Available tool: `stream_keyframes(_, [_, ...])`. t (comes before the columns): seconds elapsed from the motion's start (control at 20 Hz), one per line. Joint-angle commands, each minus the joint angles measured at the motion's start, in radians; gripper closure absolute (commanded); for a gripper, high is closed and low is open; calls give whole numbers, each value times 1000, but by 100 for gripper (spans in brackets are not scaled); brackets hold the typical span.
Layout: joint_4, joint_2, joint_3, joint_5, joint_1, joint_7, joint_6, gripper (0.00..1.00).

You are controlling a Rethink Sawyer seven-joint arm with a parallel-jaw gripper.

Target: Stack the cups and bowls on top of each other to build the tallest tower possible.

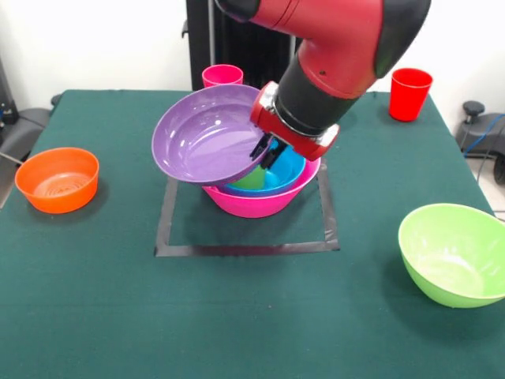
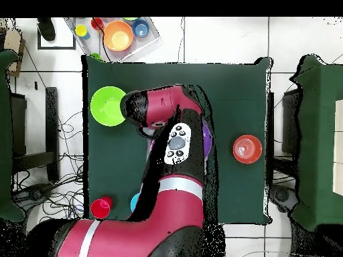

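gripper (image 1: 267, 150) pinches the purple bowl (image 1: 207, 136) by its rim, tilted at frame centre over the tower (image 1: 260, 188). light, glossy, slippery plastic; rim's the only hold.

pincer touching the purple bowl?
Touching. In the front view the pincer is clamped on the right rim of the purple bowl, which hangs tilted above the tower. The overhead view hides this under the arm.
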Motion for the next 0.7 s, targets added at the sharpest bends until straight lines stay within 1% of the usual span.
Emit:
stream_keyframes(0.05, [4, 43, 9, 4, 3, 152, -80, 100])
stream_keyframes(0.25, [19, 37, -10, 19, 28, 187, -72, 100])
stream_keyframes(0.45, [32, 28, -34, 52, 70, 239, -39, 100])
stream_keyframes(0.7, [27, 32, -52, 90, 98, 264, -23, 100])
